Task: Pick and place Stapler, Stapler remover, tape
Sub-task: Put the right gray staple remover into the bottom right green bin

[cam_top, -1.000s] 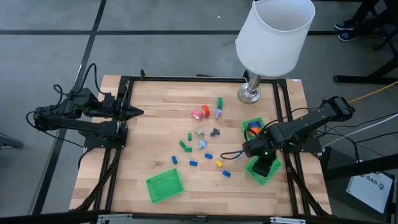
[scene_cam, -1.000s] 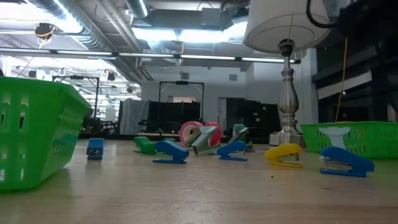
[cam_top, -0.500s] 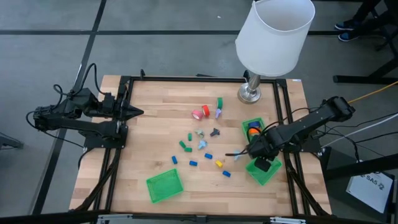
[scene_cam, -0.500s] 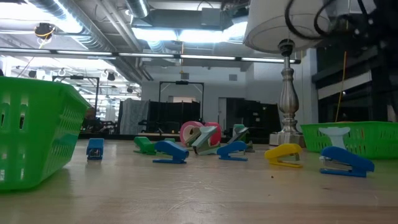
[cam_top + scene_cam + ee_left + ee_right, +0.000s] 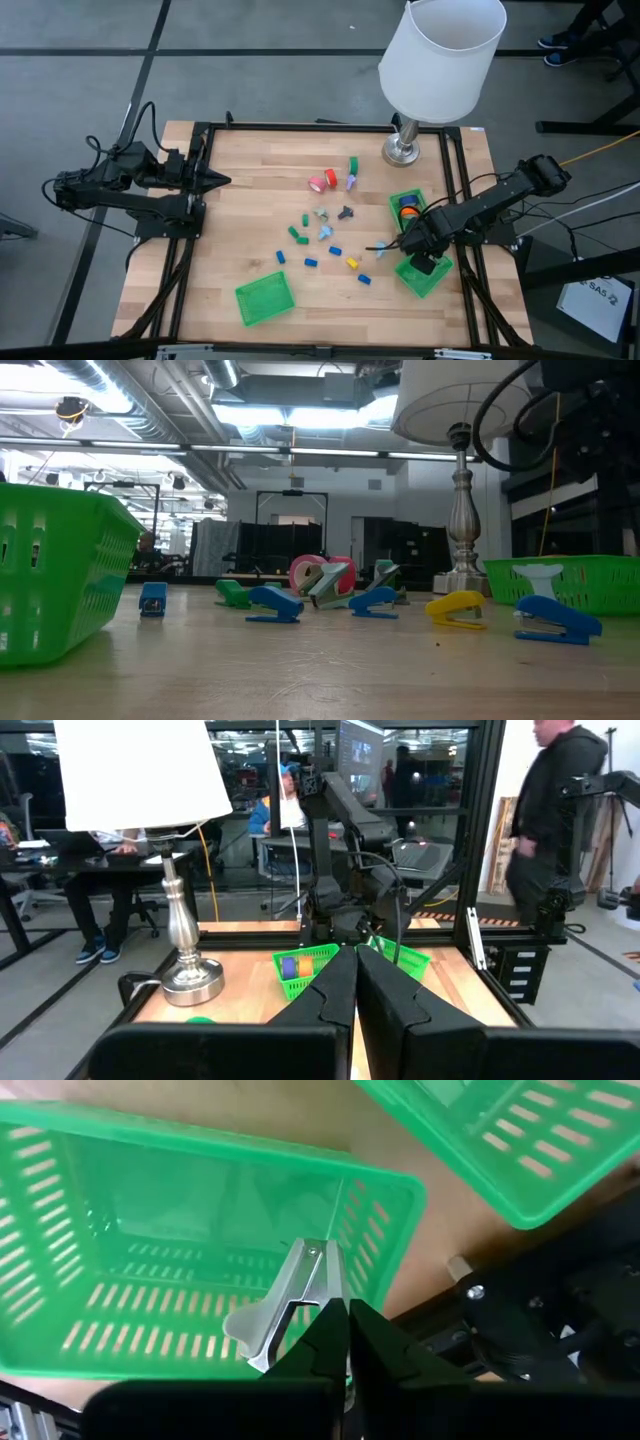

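My right gripper (image 5: pixel 347 1308) is shut on a silver stapler remover (image 5: pixel 285 1305) low inside the green basket (image 5: pixel 200 1140) at the table's right, near side (image 5: pixel 428 285). My left gripper (image 5: pixel 222 181) waits shut at the left edge, level, pointing across the table (image 5: pixel 355 960). Red and pink tape rolls (image 5: pixel 323 180) lie on the wood at the middle far side (image 5: pixel 320 573). Small blue (image 5: pixel 365 280), yellow (image 5: pixel 352 263) and green (image 5: pixel 353 165) staplers lie scattered on the table. My right gripper pinches the stapler remover by one thin edge (image 5: pixel 325 1285) between its two fingertips. The fingers come steeply from above. The rest of the remover sticks out to one side of them, over the basket's floor. Whether it rests on that floor I cannot tell.
A second green basket (image 5: pixel 405 200), holding blue and orange things, stands just beyond the first. A third basket (image 5: pixel 265 298) sits at the near middle (image 5: pixel 50 575). A lamp (image 5: pixel 402 152) with a white shade stands at the far right. A person shows beyond the table (image 5: pixel 550 810).
My right gripper has sunk lower into the near right basket and tipped more steeply downward, staying shut. Staplers and tape on the table have not moved.
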